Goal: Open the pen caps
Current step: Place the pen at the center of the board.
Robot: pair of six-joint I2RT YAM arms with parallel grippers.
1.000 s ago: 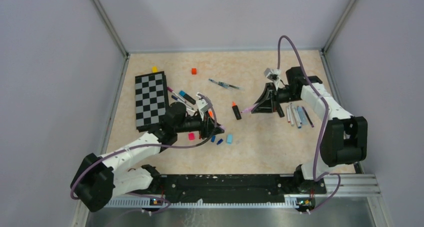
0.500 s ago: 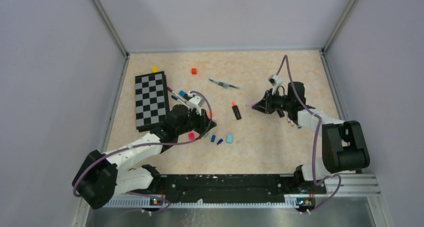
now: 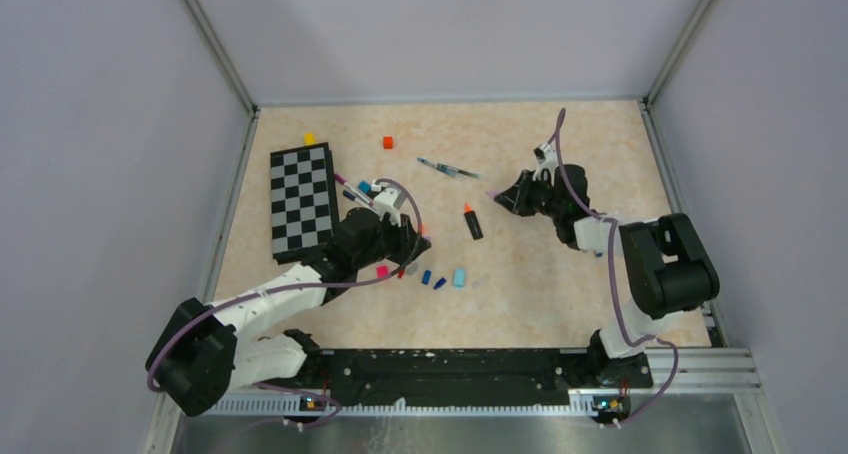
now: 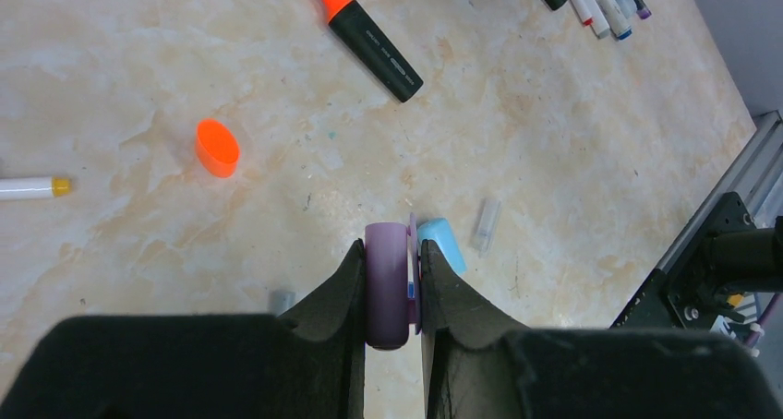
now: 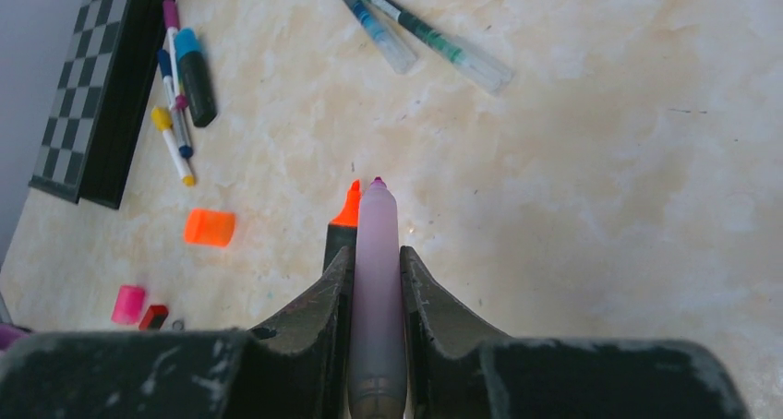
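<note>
left tool [image 4: 392, 255] clamps one purple cap [image 4: 386, 294], right tool [image 5: 375, 258] clamps one lilac pen [image 5: 377, 218].

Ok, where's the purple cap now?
In the left wrist view, the purple cap is pinched in the left hand, with the light blue cap just beside it.

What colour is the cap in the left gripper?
The cap is purple; left wrist view.

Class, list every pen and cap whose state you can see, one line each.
Pale purple plastic pen: uncapped, gripped by right end effector.
Purple plastic cap: off, gripped by left end effector.
Black orange-tipped highlighter: uncapped, lying flat.
Orange plastic cap: lying loose.
Light blue plastic cap: lying loose.
</note>
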